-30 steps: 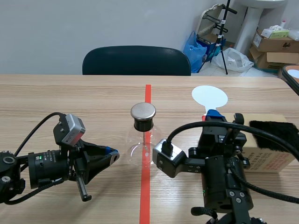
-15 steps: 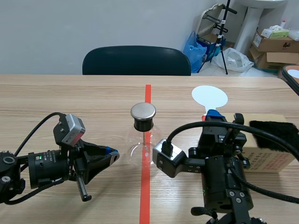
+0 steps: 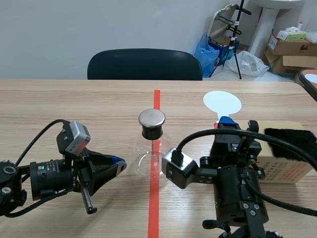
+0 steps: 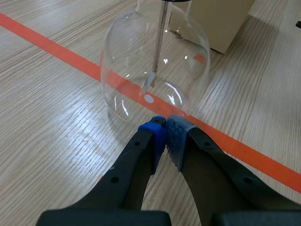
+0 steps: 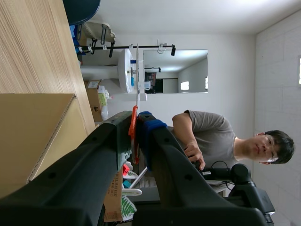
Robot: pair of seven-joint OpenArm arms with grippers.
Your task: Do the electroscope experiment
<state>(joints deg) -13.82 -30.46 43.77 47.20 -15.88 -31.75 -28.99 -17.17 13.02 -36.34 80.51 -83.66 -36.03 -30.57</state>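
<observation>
The electroscope, a clear glass flask (image 3: 151,151) with a round metal cap (image 3: 151,118), stands on the red tape line at the table's middle. Inside the flask (image 4: 155,70) hangs a thin rod with a small foil leaf (image 4: 150,82). My left gripper (image 3: 119,166) lies low just left of the flask, shut on nothing, its fingertips (image 4: 165,134) close to the glass base. My right gripper (image 3: 227,120) points level, shut on the handle of a white round paddle (image 3: 222,102). In the right wrist view a thin orange strip (image 5: 133,136) is pressed between the right gripper (image 5: 139,117) pads.
A cardboard box (image 3: 285,166) with a black furry piece (image 3: 290,136) on top stands right of the right arm; the box (image 4: 221,23) also shows behind the flask. A dark chair (image 3: 144,64) stands at the table's far edge. A person is seen far off in the right wrist view.
</observation>
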